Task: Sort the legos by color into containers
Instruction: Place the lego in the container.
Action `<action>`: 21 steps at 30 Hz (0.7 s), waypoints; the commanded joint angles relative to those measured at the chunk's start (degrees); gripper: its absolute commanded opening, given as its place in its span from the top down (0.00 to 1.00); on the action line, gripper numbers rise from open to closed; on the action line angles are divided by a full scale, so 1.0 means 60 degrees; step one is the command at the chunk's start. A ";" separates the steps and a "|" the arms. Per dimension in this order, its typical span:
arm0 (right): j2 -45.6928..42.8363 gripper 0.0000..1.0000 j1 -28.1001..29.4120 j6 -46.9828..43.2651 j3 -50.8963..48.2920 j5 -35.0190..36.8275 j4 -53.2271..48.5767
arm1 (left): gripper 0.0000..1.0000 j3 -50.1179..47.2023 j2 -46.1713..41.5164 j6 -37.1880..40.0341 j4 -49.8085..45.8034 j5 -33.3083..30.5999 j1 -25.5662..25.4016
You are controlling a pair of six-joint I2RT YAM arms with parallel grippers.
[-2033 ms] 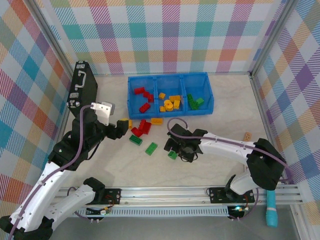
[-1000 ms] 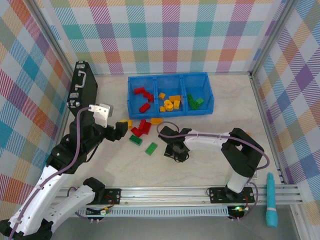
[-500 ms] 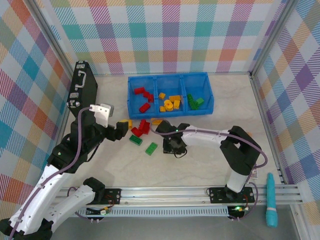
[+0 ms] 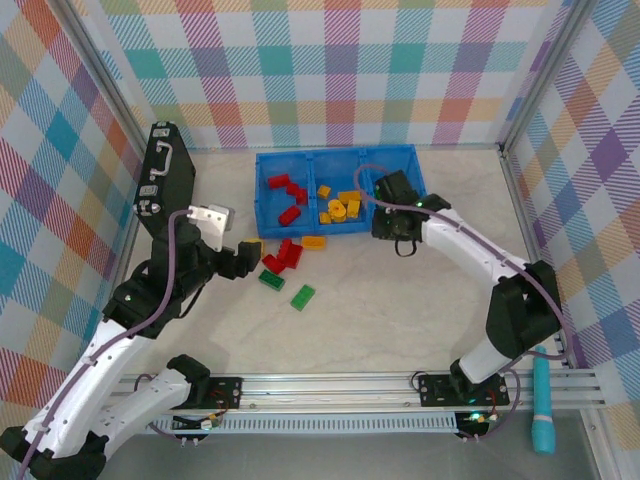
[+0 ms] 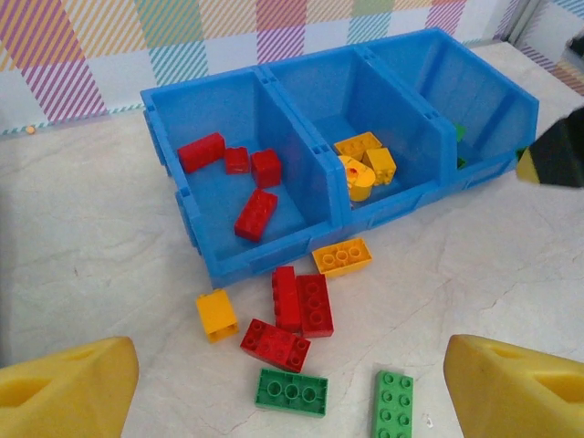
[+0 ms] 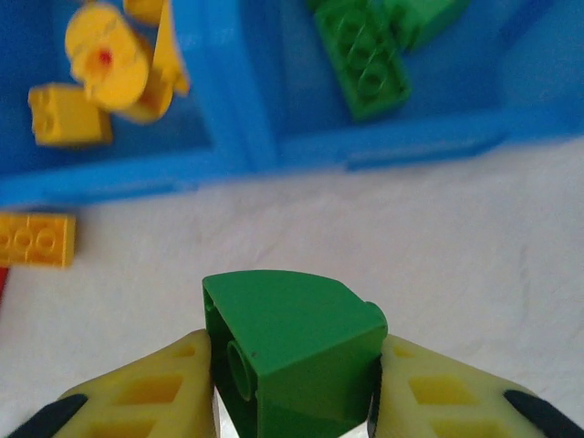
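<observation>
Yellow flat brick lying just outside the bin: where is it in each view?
Top external: yellow brick on the table, just in front of the bin's middle compartment.
Left wrist: centre, just below the bin's front wall.
Right wrist: left edge, below the bin.
Shared landmark: the blue bin.

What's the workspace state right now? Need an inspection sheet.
Surface: pale marbled table, no spills seen.
Job's things: blue bin holds sorted bricks, red, yellow, green compartments left to right. Loose in front: three red bricks, two yellow bricks, two green bricks.
Clutter: black case at the left wall; teal pen-like tool beyond the near rail.
Grippers: left gripper open, left of the loose bricks; right gripper shut on green brick, just short of the bin's front wall.
Cables: purple cables along both arms.
Surroundings: plaid walls, aluminium frame.
</observation>
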 commanded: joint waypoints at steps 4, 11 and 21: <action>0.1033 0.60 -0.0914 -0.1273 0.0794 0.0323 0.1997 | 0.13 0.0203 0.0047 -0.0063 0.0020 -0.0136 -0.0072; 0.3345 0.60 -0.1302 -0.1877 0.3597 0.0546 0.1961 | 0.13 0.0323 0.0186 0.0059 -0.0127 -0.0208 -0.0078; 0.5633 0.59 -0.1772 -0.2301 0.5981 0.0776 0.1896 | 0.13 0.0542 0.0457 0.0157 -0.0197 -0.0319 -0.0079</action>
